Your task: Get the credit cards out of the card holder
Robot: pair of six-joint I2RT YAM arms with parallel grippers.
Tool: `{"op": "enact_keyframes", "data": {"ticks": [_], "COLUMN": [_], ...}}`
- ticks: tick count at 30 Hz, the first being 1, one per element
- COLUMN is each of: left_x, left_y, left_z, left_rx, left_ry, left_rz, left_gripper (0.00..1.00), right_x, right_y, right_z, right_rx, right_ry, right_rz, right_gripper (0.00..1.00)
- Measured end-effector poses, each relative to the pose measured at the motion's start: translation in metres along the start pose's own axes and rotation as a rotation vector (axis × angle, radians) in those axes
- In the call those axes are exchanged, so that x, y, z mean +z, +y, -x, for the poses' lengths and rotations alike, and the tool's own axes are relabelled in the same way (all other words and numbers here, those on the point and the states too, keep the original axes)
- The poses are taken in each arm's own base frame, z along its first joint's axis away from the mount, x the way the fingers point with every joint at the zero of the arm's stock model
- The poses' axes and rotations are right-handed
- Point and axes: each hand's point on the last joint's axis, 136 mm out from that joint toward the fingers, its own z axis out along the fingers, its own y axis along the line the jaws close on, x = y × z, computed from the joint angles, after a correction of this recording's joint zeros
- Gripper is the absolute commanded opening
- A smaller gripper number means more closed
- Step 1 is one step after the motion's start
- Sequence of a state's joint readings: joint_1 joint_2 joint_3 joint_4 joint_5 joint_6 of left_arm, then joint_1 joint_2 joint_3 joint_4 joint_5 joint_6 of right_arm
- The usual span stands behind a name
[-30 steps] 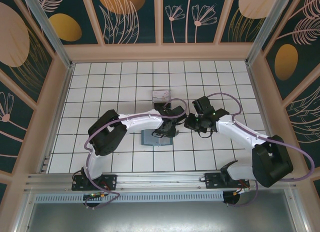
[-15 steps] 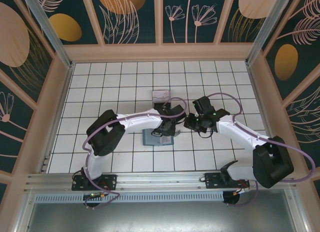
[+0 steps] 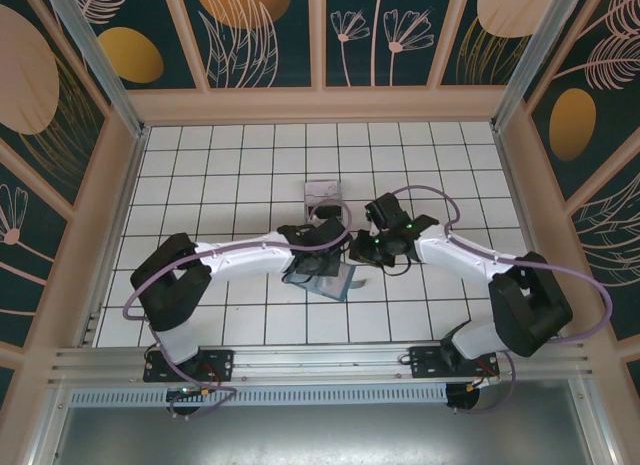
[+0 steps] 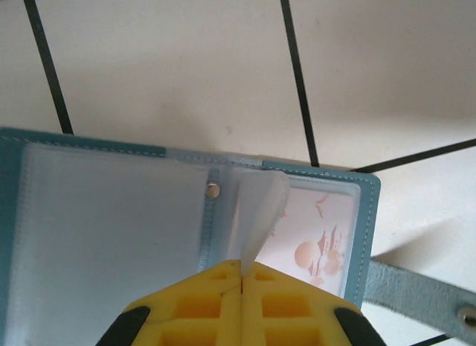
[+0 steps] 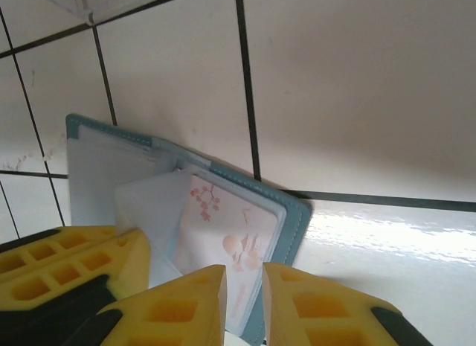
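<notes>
**Open card holder, one sleeve pinched by the left gripper**

The card holder (image 3: pixel 337 286) lies open and flat near the middle of the tabletop (image 3: pixel 230 185), slightly toward its near edge. The tabletop is white square tiles with thin dark lines between them, and it has a slight sheen. The holder is a soft teal-blue bifold with a pale stitched line along its rim and rounded corners. Inside are frosted, flexible plastic sleeves. A small round metal stud (image 4: pixel 213 190) sits at the spine. A grey-blue strap (image 4: pixel 416 290) with a metal snap at its end trails onto the tile beside the holder's right half.

The pale card (image 4: pixel 316 238) sits in the right-hand pocket under the clear film. It is whitish-pink, printed with pink blossom sprigs and round peach shapes. No lettering on it can be made out.

The left gripper (image 4: pixel 242 266) has its jaws pressed together on one clear sleeve (image 4: pixel 256 212), which is lifted and curls upward from the spine. The gripper's pads are yellow and moulded with square recesses.

The right gripper (image 5: pixel 244 290) has the same yellow pads (image 5: pixel 305 309). It stands at the holder's right half with a narrow gap between its jaws, and the pocket's edge lies below that gap.

A clear plastic box (image 3: pixel 322 195) rests just beyond the holder, toward the far edge.
</notes>
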State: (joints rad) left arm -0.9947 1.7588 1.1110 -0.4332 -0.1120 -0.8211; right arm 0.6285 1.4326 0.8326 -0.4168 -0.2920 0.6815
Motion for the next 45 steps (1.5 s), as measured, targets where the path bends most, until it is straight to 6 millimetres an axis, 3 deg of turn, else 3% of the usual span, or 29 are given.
{"op": "enact_keyframes", "data": {"ticks": [5, 11, 17, 23, 27, 35, 39, 45], "left_x": [0.001, -0.009, -0.008, -0.010, -0.026, -0.073, -0.098, -0.119], "left_y": [0.000, -0.004, 0.002, 0.009, 0.006, 0.017, 0.030, 0.047], "left_z": [-0.005, 0.004, 0.001, 0.000, 0.009, 0.029, 0.041, 0.045], "left_rx": [-0.016, -0.042, -0.049, -0.053, -0.062, -0.094, -0.128, -0.160], "left_ry": [-0.027, -0.078, -0.080, -0.079, -0.122, -0.245, -0.310, -0.358], "left_rz": [-0.066, -0.118, -0.116, -0.099, -0.118, -0.114, -0.103, -0.096], "left_gripper": [0.10, 0.13, 0.15, 0.23, 0.33, 0.40, 0.35, 0.38], "right_x": [0.013, 0.023, 0.034, 0.046, 0.053, 0.064, 0.065, 0.070], "right_y": [0.007, 0.016, 0.028, 0.027, 0.027, 0.029, 0.043, 0.063], "right_z": [-0.007, -0.014, -0.017, -0.022, -0.026, -0.039, -0.037, -0.031], "right_rx": [-0.005, -0.011, -0.003, 0.022, 0.025, 0.016, 0.002, -0.026], "right_ry": [0.052, 0.090, 0.119, 0.141, 0.153, 0.191, 0.189, 0.187], "right_rz": [0.027, 0.067, 0.118, 0.116, 0.112, 0.095, 0.110, 0.133], "right_gripper": [0.19, 0.18, 0.17, 0.17, 0.16, 0.16, 0.16, 0.16]}}
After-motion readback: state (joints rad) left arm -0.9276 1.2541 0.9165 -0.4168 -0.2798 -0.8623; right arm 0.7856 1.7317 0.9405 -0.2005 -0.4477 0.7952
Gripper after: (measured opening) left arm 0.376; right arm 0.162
